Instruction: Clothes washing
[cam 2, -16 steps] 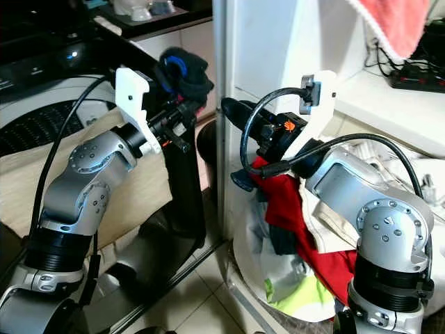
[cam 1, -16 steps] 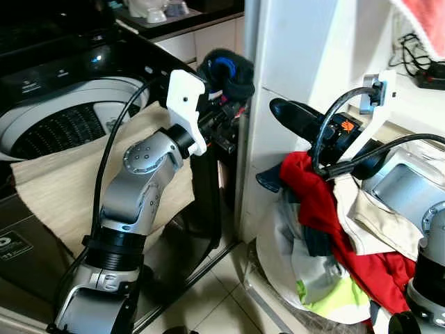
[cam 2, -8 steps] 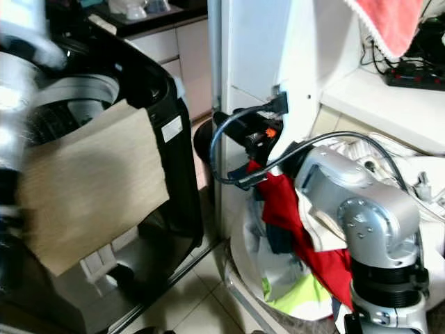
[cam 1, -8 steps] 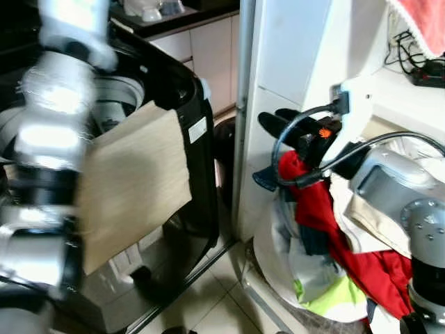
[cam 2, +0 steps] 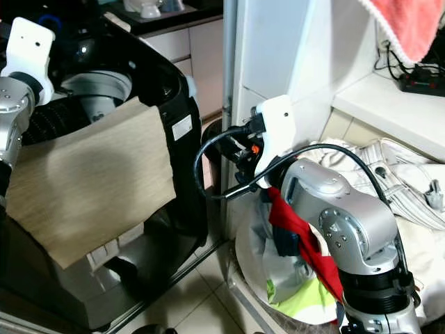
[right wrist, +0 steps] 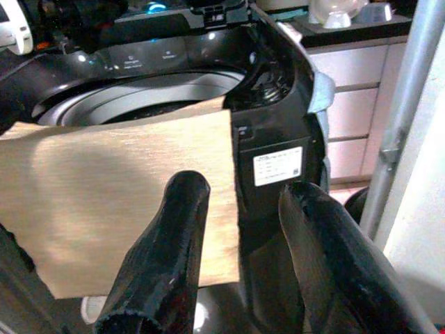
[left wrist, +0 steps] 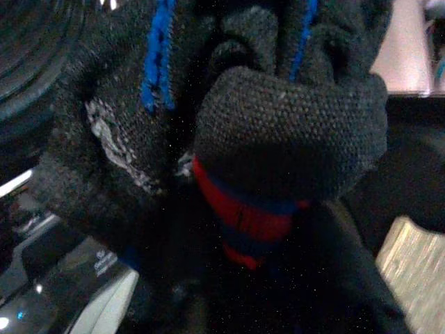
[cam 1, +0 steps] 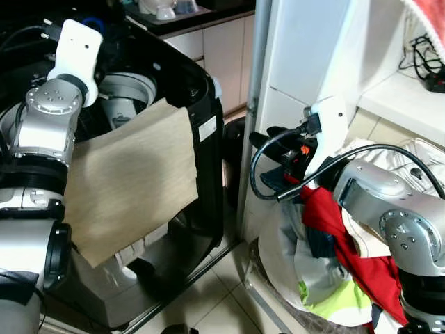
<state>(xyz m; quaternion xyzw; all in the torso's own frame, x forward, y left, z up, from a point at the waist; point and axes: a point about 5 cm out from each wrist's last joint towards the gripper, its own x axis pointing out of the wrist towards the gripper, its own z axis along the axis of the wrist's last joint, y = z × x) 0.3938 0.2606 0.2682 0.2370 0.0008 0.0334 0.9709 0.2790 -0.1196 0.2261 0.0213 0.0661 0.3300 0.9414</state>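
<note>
Over the washer's open tub, loading barely begun

I have the left gripper [left wrist: 236,209] pinching a dark sock bundle [left wrist: 278,132] above the washer [right wrist: 271,90]; my right gripper [right wrist: 243,257] waits spread and empty; the pile of clothes [cam 1: 334,257] remains

Black washing machine [cam 1: 201,90] with grey drum rim; beige, finely ribbed cloth [cam 1: 128,177] draped over its front. Dark grey knit sock [left wrist: 278,132] with blue stitching and red-and-navy bands. Laundry pile [cam 1: 334,257]: red, white, cream and neon yellow-green garments. Pink towel [cam 2: 407,24].
</note>
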